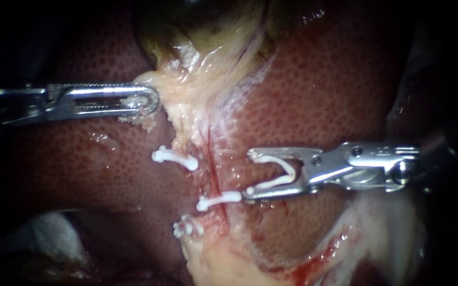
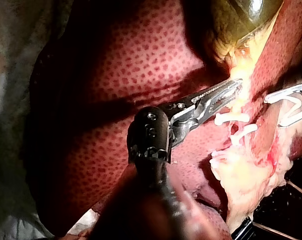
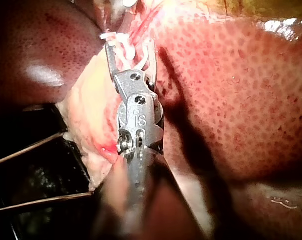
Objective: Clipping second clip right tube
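Darkness all round — pale cloth [image 1: 54, 233] beneath.

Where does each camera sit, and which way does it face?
Endoscope: close, facing the liver; left instrument and right instrument enter from opposite sides.
Left wrist: on left arm, looking along its shaft at gripped pale tissue.
Right wrist: on right arm, looking along its shaft at its open clip.
Shared: all three show that clip.

The left instrument [image 1: 152, 100] held tissue [image 1: 180, 103] above three clips [image 1: 175, 158]. The right instrument [image 1: 250, 173], bearing an open clip [image 1: 282, 172], lay just right of them.
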Motion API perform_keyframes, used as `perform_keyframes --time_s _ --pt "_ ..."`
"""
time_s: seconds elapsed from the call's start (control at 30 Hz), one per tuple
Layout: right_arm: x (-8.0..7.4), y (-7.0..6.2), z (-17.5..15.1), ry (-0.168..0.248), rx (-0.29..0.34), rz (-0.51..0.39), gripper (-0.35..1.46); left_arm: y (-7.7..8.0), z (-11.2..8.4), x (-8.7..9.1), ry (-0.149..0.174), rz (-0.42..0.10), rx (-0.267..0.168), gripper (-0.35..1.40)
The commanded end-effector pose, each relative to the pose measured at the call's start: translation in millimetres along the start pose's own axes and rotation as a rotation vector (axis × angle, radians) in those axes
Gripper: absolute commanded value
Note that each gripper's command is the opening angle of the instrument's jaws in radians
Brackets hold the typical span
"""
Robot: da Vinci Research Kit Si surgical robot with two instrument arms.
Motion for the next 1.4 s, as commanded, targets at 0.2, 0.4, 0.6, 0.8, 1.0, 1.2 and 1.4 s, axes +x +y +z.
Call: perform_keyframes --time_s 0.2,0.4,0.6,0.8,1.0,1.2,1.4 --pt "-1.5 1.5 3.4 -0.009 0.008 0.042 0.49 0.2 0.0 -0.1 -0.001 0.001 -0.001 -0.35" --pt "-1.9 2.3 5.5 -0.019 0.014 0.087 0.49 0.4 0.0 -0.1 0.000 0.001 0.000 -0.35" --pt "-1.7 2.5 6.4 -0.022 0.047 0.125 0.49 0.5 0.1 -0.3 -0.001 0.002 -0.002 -0.35" --pt "-2.0 2.6 7.4 -0.028 0.091 0.163 0.48 0.5 0.3 -0.4 -0.002 0.003 -0.003 -0.35" --pt "-3.0 2.3 8.7 -0.039 0.126 0.187 0.45 0.5 0.4 -0.5 -0.002 0.003 -0.003 -0.35" --pt "-3.3 2.0 8.6 -0.046 0.157 0.219 0.32 0.5 0.4 -0.5 -0.002 0.004 -0.003 -0.35" --pt "-3.5 2.3 8.2 -0.021 0.145 0.267 0.10 0.5 0.4 -0.5 -0.002 0.004 -0.003 -0.35"
